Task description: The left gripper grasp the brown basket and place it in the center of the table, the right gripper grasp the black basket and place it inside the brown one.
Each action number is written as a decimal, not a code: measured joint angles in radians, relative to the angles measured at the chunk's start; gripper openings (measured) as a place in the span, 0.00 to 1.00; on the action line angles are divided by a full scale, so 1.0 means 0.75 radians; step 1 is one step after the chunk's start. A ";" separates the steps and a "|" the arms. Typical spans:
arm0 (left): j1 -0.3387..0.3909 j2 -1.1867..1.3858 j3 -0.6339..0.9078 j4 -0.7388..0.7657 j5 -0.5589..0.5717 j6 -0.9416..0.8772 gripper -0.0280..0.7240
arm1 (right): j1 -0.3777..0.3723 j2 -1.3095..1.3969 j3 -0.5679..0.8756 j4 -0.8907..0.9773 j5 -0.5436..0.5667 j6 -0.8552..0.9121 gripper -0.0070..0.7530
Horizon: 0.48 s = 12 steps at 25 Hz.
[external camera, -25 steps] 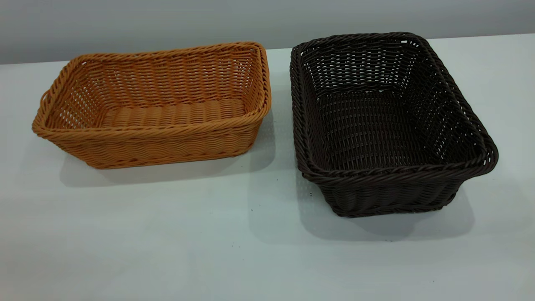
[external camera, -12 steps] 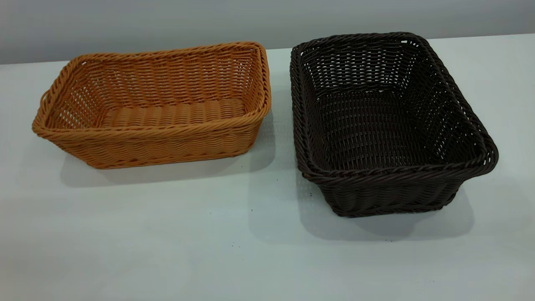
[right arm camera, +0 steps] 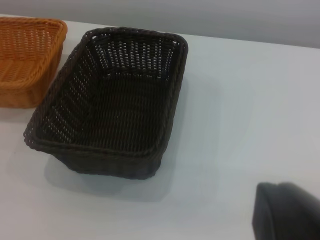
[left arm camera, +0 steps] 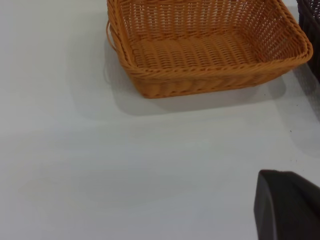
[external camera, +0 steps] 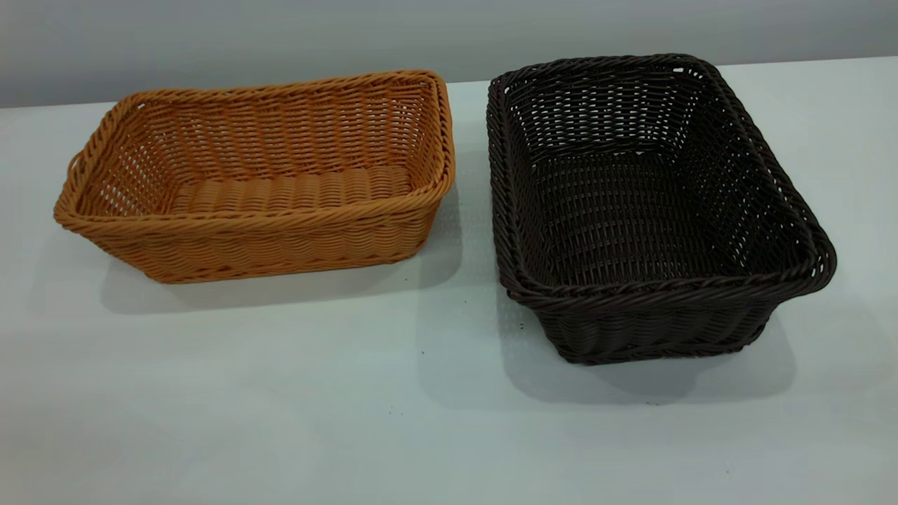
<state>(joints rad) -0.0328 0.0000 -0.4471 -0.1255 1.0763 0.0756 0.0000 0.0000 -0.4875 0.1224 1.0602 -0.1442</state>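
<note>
**Two baskets side by side, both grippers hanging back**

Only one black finger of the left gripper (left arm camera: pixel 287 207) pokes into its wrist view, so can't tell if it's open or closed. Same deal with the right gripper (right arm camera: pixel 287 210). Each hovers over bare table (external camera: pixel 351 421), well apart from the baskets. The brown basket (external camera: pixel 256 179) sits upright on the table's left side, empty. The black basket (external camera: pixel 652 210) stands just beside it on the right, also upright and empty, with a narrow gap between them.
</note>
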 joint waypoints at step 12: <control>0.000 0.000 0.000 0.000 0.000 0.000 0.04 | 0.000 0.000 0.000 0.016 0.000 0.000 0.01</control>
<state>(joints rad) -0.0328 0.0000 -0.4471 -0.1255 1.0763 0.0756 0.0000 0.0000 -0.4875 0.1342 1.0602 -0.1442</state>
